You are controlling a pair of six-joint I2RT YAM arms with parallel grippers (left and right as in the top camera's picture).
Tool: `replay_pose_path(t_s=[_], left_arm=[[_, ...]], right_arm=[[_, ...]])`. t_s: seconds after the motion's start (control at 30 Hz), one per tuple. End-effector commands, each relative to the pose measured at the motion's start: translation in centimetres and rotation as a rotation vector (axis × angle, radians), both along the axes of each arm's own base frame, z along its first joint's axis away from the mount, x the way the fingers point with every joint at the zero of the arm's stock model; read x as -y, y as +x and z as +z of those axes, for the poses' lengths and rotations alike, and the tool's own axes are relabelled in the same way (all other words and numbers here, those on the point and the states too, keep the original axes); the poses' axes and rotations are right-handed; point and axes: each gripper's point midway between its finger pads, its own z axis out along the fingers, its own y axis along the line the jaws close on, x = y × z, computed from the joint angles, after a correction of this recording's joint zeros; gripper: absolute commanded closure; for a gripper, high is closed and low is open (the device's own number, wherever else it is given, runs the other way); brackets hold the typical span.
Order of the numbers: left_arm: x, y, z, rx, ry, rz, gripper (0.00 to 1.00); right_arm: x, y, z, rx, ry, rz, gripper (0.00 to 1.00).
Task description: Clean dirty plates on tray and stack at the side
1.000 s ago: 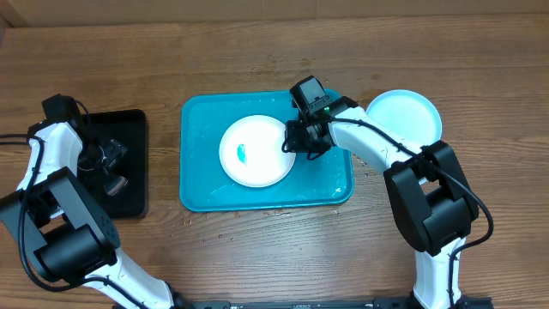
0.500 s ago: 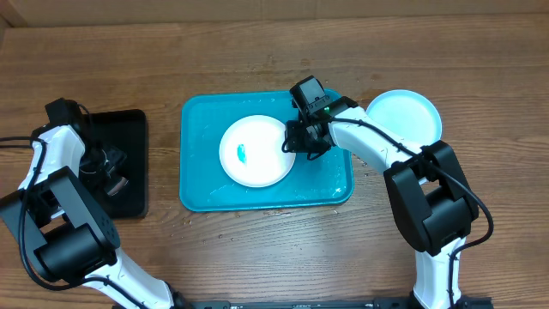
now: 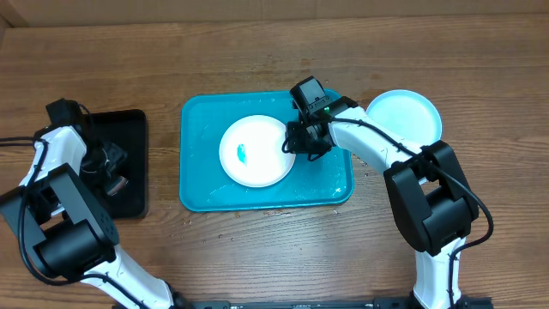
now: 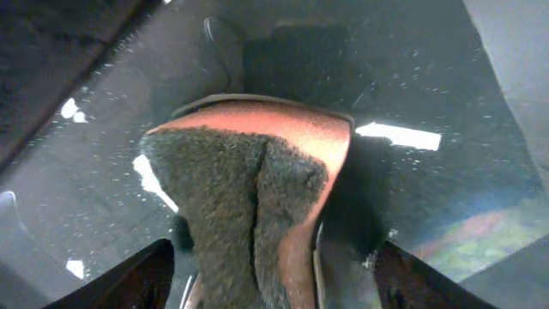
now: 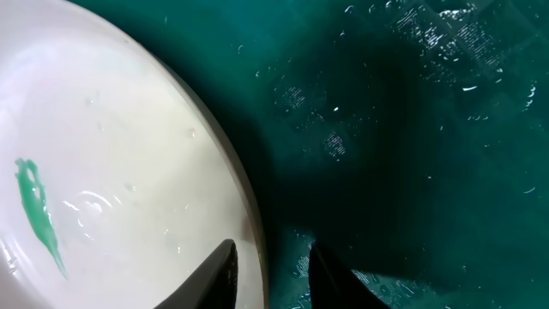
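The white plate [image 3: 253,154] with a green smear lies in the turquoise tray [image 3: 197,172]. My right gripper [image 3: 296,144] is partly open astride its right rim. In the right wrist view, one finger rests on the plate [image 5: 111,154] and the other stands on the wet tray [image 5: 412,154]. The light blue plate [image 3: 403,116] lies on the table to the right of the tray. The yellow-green plate is out of view. My left gripper [image 3: 113,172] hangs open over the black tray [image 3: 129,129]. Its fingers are spread around an orange and grey sponge [image 4: 249,197].
The black tray [image 4: 429,69] is wet and speckled with drops. Water drops lie on the wooden table in front of the turquoise tray. The table's far edge runs along the top of the overhead view.
My left gripper has shifted slightly over the black tray. The right arm and the plates have not moved.
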Motion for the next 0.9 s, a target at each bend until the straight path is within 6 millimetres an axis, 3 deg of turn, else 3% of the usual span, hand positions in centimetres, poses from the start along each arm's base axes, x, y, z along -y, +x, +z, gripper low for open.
replay_pose_path(t_s=[0.0,0.1,0.2,0.23,0.4,0.57,0.63,0.67,0.87], left_arm=[[0.2,-0.7,-1.4,-0.035,-0.023,-0.018,0.21],[0.0,-0.6,-1.4,-0.035,-0.017,-0.031,0.47],[-0.1,-0.3,-1.3,-0.028,-0.009,-0.057,0.9],[-0.2,-0.3,-1.3,-0.027,-0.008,-0.063,0.96],[-0.6,0.6,0.8,-0.006,-0.001,-0.064,0.96],[-1.1,2.0,4.1,0.029,0.004,-0.067,0.94],[-1.1,2.1,4.0,0.03,0.004,-0.066,0.53],[-1.1,1.9,3.7,0.027,0.002,-0.066,0.47],[-0.3,0.5,1.1,-0.009,-0.019,-0.066,0.37]], right_arm=[[0.1,0.0,0.1,0.008,-0.004,0.002,0.7],[0.1,0.0,0.1,0.008,-0.004,0.002,0.7],[0.1,0.0,0.1,0.008,-0.004,0.002,0.7],[0.1,0.0,0.1,0.009,-0.004,0.001,0.71],[0.0,0.2,0.2,0.018,0.001,0.001,0.84],[-0.1,0.4,0.2,0.026,0.002,0.0,0.83],[-0.1,0.5,0.3,0.03,0.005,0.0,0.81],[-0.1,0.5,0.3,0.032,0.006,0.0,0.8],[-0.1,0.5,0.3,0.031,0.006,0.0,0.79]])
